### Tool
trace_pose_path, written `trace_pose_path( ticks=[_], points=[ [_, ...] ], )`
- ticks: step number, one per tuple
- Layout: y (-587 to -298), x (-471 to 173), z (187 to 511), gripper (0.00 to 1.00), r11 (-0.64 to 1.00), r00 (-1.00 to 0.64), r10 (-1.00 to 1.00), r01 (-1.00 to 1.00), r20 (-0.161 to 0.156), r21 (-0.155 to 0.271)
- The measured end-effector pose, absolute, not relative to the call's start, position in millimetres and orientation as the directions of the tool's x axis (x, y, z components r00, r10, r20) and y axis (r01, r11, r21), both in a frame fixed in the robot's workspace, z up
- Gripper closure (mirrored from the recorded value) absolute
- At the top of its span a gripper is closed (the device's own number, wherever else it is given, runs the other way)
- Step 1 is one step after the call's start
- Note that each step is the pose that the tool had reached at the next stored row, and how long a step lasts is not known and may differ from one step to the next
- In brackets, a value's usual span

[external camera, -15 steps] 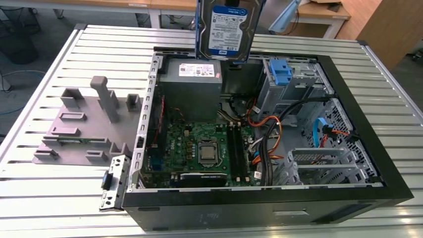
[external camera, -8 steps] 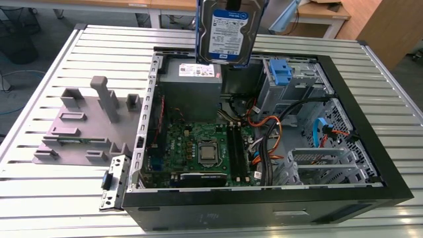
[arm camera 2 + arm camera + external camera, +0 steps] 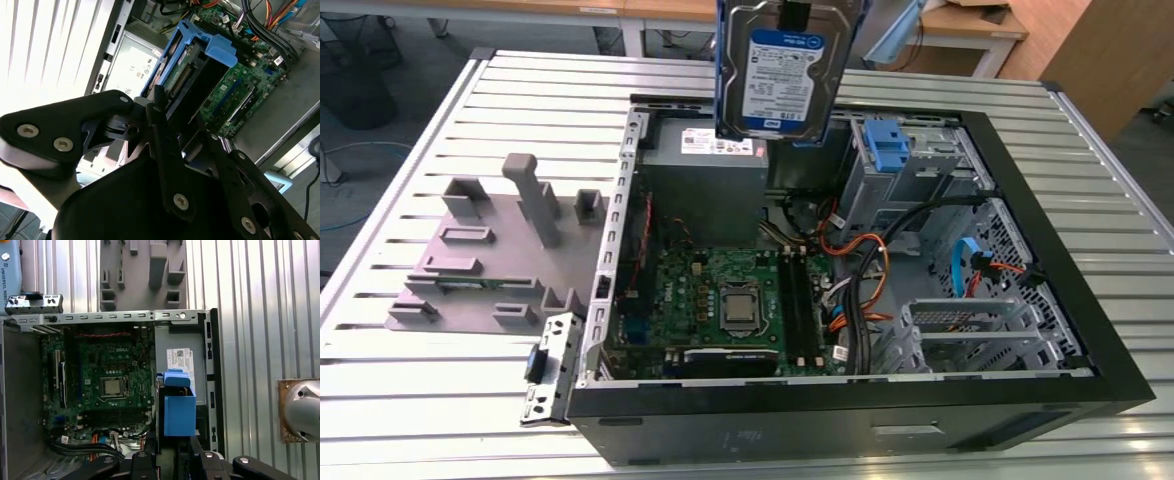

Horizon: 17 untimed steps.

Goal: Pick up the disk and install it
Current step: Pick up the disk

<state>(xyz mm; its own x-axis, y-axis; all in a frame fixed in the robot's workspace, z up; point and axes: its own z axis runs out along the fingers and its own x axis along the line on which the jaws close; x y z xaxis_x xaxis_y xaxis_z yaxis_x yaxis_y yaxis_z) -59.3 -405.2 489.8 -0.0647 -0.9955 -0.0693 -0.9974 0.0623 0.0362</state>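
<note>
While the gripper [image 3: 172,117] clamps the disk [image 3: 781,75] by its flat faces, the disk hangs upright above the open case's [image 3: 854,425] far edge, over the power supply [image 3: 700,185]. Pickup looks done; the disk is not yet seated in a bay.

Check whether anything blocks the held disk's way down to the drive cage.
Nothing visible does: the tool holds the disk in open air above the case, and the cables lie lower, beside the drive cage.
</note>
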Motion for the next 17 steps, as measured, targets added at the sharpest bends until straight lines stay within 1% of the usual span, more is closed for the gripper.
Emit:
trace_pose_path(
  ticks=[17],
  points=[
    [-430,-59,489,0.65,0.062,-0.065,-0.995,-0.997,-0.069,0.036]
  ],
)
